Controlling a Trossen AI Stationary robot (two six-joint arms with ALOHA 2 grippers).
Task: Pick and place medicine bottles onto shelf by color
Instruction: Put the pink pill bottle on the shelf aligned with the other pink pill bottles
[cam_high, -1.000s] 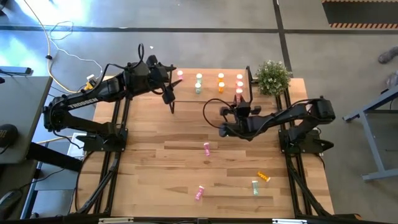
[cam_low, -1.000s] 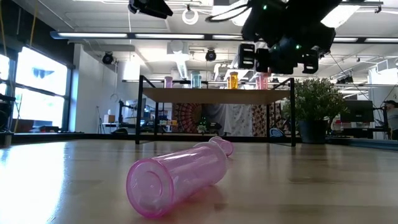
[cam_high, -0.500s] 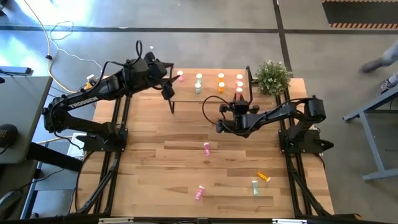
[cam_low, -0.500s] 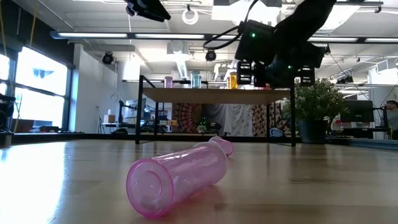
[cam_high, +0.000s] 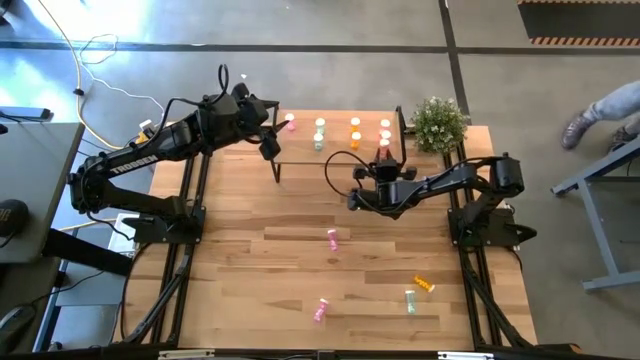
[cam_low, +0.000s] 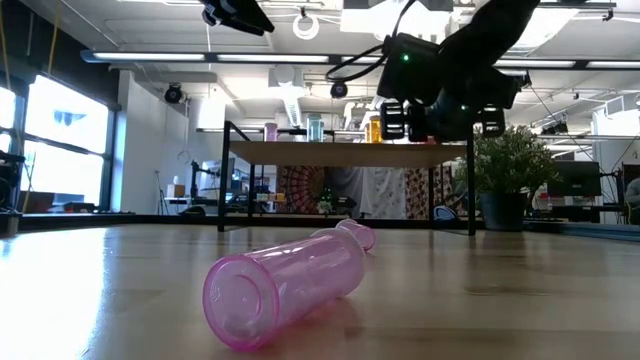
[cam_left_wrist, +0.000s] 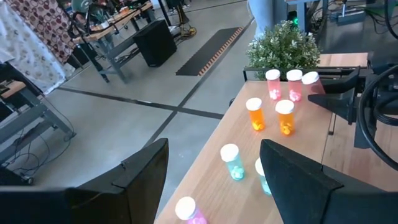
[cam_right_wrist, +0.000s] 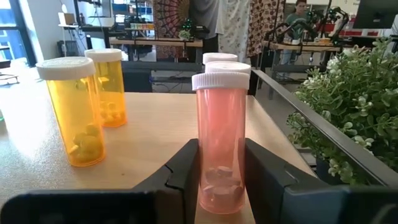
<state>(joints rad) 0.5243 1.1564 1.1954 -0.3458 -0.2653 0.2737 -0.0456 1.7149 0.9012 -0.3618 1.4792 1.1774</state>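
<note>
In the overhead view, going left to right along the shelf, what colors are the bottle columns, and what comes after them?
Pink bottle → green bottles → orange bottles → salmon-pink bottles, where the right gripper holds one → potted plant.

Lighting: bright, even, from ceiling strip lights (cam_low: 300, 62) and a window (cam_low: 55, 140) in the low view. Shadows: soft and short under both arms on the table (cam_high: 300, 265). Glare: pale sheen on the floor (cam_high: 150, 40) in the high view. Focus: near pink bottle (cam_low: 285, 285) slightly soft; room behind sharper. Right wrist view: salmon bottle (cam_right_wrist: 220, 140) crisp, plant (cam_right_wrist: 348, 106) and background nearly as sharp. Left wrist view: edges stretched.
</note>
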